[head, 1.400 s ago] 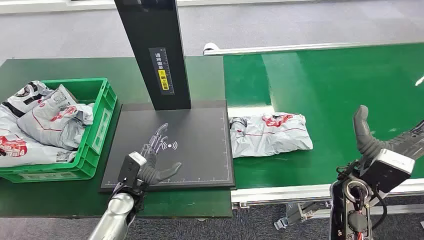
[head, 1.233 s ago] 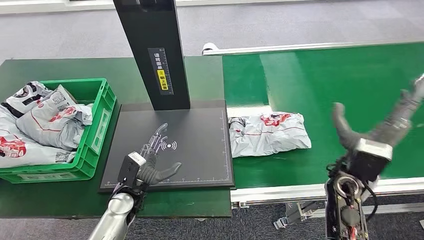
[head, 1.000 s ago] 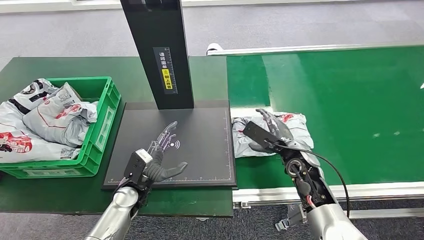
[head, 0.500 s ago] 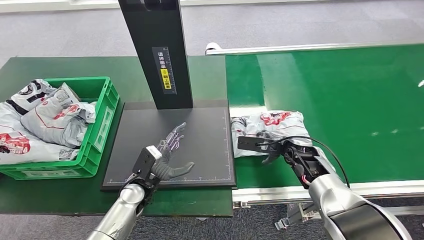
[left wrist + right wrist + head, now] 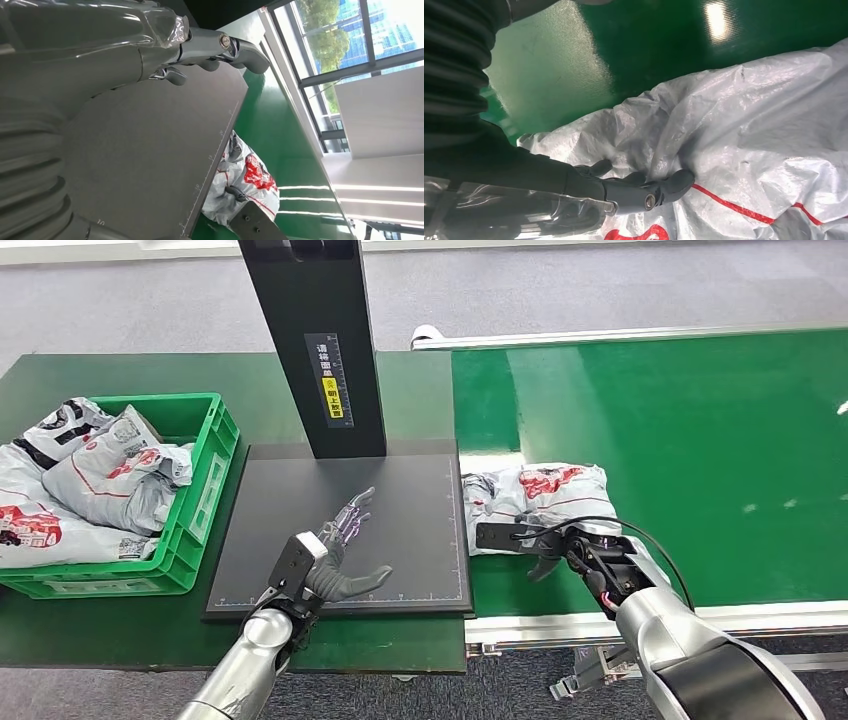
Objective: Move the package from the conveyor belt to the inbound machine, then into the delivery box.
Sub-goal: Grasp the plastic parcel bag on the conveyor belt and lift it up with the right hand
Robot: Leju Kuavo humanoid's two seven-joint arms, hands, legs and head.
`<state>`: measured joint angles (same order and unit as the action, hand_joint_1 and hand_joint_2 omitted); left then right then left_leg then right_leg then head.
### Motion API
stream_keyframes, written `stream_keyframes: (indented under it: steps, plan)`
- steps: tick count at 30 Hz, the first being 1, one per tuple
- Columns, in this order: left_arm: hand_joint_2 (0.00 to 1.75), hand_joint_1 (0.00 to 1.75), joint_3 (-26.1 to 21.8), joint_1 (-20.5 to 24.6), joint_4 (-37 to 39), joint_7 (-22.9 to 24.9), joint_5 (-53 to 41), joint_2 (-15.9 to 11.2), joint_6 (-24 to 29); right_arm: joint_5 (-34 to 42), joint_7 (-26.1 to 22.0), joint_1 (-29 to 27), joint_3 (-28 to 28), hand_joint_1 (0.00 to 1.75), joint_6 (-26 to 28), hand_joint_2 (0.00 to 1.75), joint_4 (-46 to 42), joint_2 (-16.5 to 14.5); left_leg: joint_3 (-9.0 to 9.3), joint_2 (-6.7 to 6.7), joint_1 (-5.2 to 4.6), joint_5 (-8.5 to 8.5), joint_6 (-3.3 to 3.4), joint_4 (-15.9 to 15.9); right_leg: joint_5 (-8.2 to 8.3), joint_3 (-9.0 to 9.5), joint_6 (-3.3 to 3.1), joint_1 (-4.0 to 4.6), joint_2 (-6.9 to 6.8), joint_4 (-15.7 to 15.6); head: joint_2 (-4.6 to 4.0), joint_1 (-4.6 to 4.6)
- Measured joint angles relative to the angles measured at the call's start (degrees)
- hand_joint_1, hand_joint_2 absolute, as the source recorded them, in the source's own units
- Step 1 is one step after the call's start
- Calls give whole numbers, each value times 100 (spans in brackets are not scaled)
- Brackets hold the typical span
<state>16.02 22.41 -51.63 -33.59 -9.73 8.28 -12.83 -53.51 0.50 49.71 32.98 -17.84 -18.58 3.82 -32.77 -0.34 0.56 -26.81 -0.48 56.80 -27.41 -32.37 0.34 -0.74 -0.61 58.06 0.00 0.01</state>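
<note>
Right hand [image 5: 560, 545], frame centre-right, fingers [image 5: 664, 187] pressing the package [image 5: 540, 498], not gripping; left hand [image 5: 335, 555] spread; package's red print unreadable

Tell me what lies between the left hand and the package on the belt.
In the head view, only bare black scanner platform separates the left hand from the package, which lies just past the platform's edge.
</note>
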Motion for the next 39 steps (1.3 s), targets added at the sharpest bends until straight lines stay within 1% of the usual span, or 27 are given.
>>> stream_keyframes:
  steps: [5,7,9,12,14,16,18,20,22,25,32,39]
  plan:
    - [175,0,0,5,4,1,0,4,0,-3,11,6,28,0,-12,175,38,0,0,0,0,0,0,0,0,0,0,0,0,0,-2,-1]
    - [175,0,0,10,6,3,0,9,1,-47,91,15,41,0,-37,175,52,0,0,0,0,0,0,0,0,0,0,0,0,0,-1,-1]
    - [175,0,0,12,7,18,0,15,19,-222,399,20,100,0,46,175,61,1,0,0,0,0,0,0,0,0,0,0,-1,0,-1,-1]
    - [175,0,-2,-2,6,68,0,14,80,-515,1166,11,220,0,370,175,83,22,-1,0,0,0,0,0,0,1,0,0,-2,0,0,1]
    - [175,0,-4,-26,4,102,1,10,105,-580,1557,-6,257,0,435,175,104,60,-1,0,0,0,0,0,0,0,0,0,-1,0,0,1]
    - [175,0,-4,-46,3,121,2,9,109,-553,1774,-33,267,87,313,175,127,109,-1,0,-1,0,0,1,0,0,0,-1,0,0,0,1]
    - [175,0,-4,-52,5,128,2,9,116,-420,1815,-61,232,175,86,175,148,159,-1,-1,0,-1,0,1,0,-1,0,-1,0,-1,0,-1]
    - [175,0,-4,-53,19,131,2,9,133,-216,1661,-67,144,175,-201,175,161,203,0,-1,0,-1,0,1,0,1,0,0,0,-1,-1,-2]
    - [175,0,-4,-57,46,129,2,9,157,-42,1405,-32,33,175,-475,175,164,253,4,0,1,-2,0,1,-1,5,0,1,-1,-1,0,-1]
    - [175,0,-4,-76,78,124,2,6,200,108,1105,33,-128,175,-729,175,164,315,11,1,1,-2,-1,0,-1,13,0,1,0,-1,-1,1]
    - [175,0,-4,-104,81,138,2,4,206,239,812,61,-319,175,-949,175,164,326,15,0,1,-2,0,0,0,17,0,1,0,-1,0,1]
    - [175,0,-4,-108,75,172,-7,-10,174,517,120,61,-471,175,-1247,175,163,329,20,21,1,-3,-1,0,0,17,-1,2,17,-1,-2,1]
